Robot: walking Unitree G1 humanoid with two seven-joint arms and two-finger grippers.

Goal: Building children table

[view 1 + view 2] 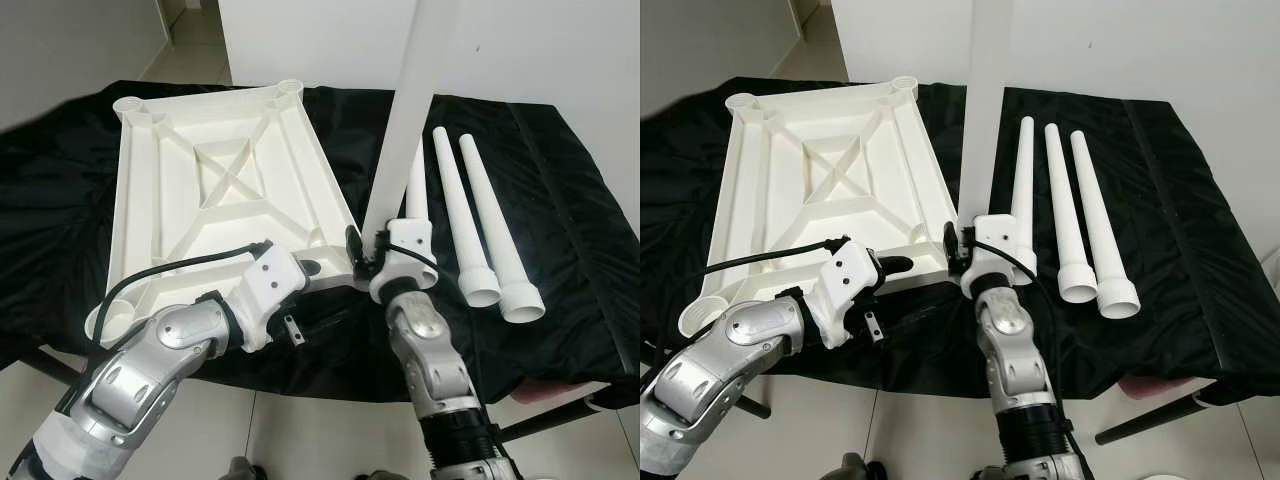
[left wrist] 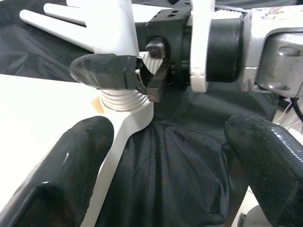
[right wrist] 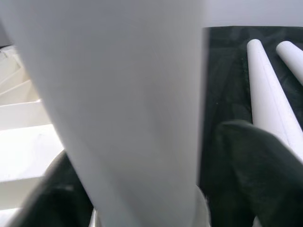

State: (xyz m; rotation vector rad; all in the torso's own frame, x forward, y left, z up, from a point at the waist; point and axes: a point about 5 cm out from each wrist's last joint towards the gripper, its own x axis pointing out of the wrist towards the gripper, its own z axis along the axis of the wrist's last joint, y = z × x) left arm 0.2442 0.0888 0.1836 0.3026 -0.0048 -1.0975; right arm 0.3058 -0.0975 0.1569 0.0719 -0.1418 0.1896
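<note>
fingers of the right gripper [image 2: 142, 80] are open around the upright leg [image 1: 400, 130] in the tabletop [image 1: 215, 180] corner socket at frame centre, left gripper [image 2: 156, 156] gaping beside it; next, likely twisting it home.

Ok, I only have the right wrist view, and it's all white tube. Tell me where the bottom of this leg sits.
Observer: The upright leg has its ribbed end at the near right corner socket of the upturned tabletop.
Operator: Report the left arm.
Observer: The left jaws are open beside that corner, straddling the tabletop's edge.
Operator: Count the spare legs.
Observer: Three spare legs lie side by side on the black cloth, right of the tabletop.
</note>
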